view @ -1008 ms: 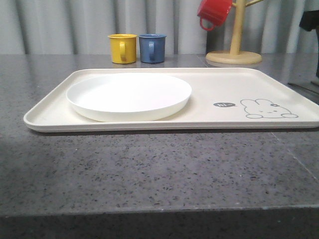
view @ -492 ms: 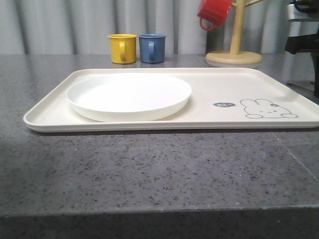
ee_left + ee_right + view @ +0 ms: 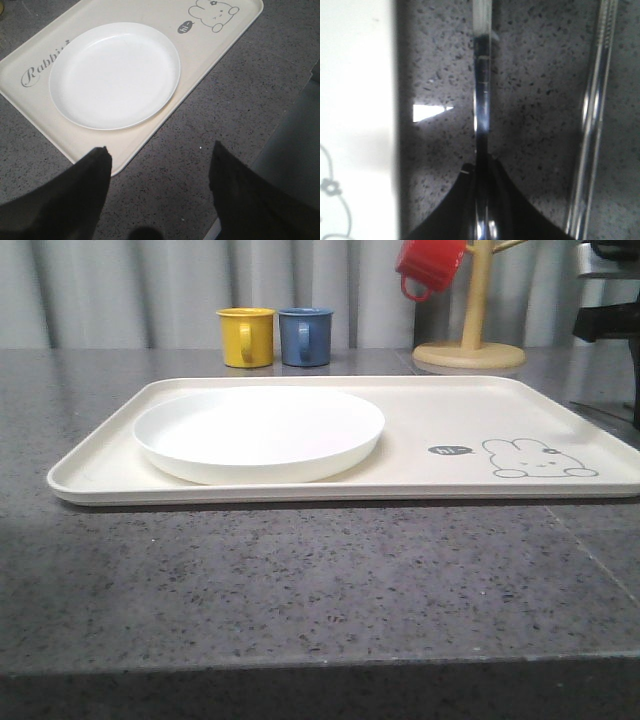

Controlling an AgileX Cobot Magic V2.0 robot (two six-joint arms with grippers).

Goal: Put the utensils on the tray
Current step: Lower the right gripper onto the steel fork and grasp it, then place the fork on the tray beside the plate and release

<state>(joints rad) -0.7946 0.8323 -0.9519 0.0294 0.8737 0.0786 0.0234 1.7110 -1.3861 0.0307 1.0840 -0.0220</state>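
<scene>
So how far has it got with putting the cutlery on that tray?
Nothing is placed yet: the tray carries just the white plate. In the right wrist view, the right gripper has its jaws shut on one utensil over the counter beside the tray; a second utensil lies alongside. All pieces remain to place.

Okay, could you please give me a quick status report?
Left claw open above the tray edge. Right claw shut on a utensil beside the tray; another utensil lies alongside. Plate on tray.

Front low; wrists overhead—right perhaps nearest tray (image 3: 480,410).
</scene>
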